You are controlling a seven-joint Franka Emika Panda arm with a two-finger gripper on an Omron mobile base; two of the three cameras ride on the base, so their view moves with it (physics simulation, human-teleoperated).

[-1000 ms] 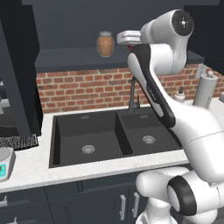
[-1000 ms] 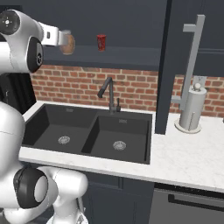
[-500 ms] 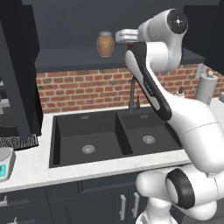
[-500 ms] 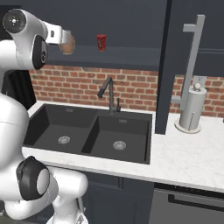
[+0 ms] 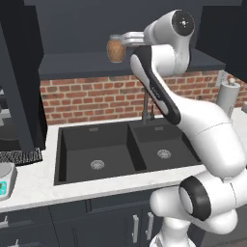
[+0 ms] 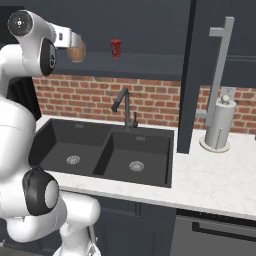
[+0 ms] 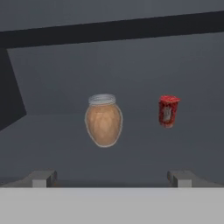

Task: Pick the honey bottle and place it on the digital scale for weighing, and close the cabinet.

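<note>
The honey bottle [image 5: 115, 48] [image 6: 76, 51], an amber jar with a pale lid, stands on the shelf of the open navy cabinet [image 6: 150, 62]. In the hand view the honey bottle [image 7: 103, 120] is straight ahead at centre, beyond the fingertips [image 7: 42, 177]. My gripper [image 7: 111, 178] is open, its fingers spread wider than the jar and nothing between them. From the base, my gripper [image 5: 124, 38] [image 6: 70, 39] reaches in at shelf height, close to the jar's top. The digital scale [image 5: 5, 181] shows partly at the counter's left edge.
A red can [image 6: 116, 48] [image 7: 168, 111] stands on the same shelf, right of the jar. The cabinet door [image 6: 197, 75] hangs open with its long silver handle [image 6: 220, 70]. Below are a black double sink [image 5: 125, 154], a faucet [image 6: 125, 107] and a paper towel holder [image 6: 219, 127].
The arm's upper joints have swung left, carrying the hand a little closer to the honey bottle. The jar and can have not moved.
</note>
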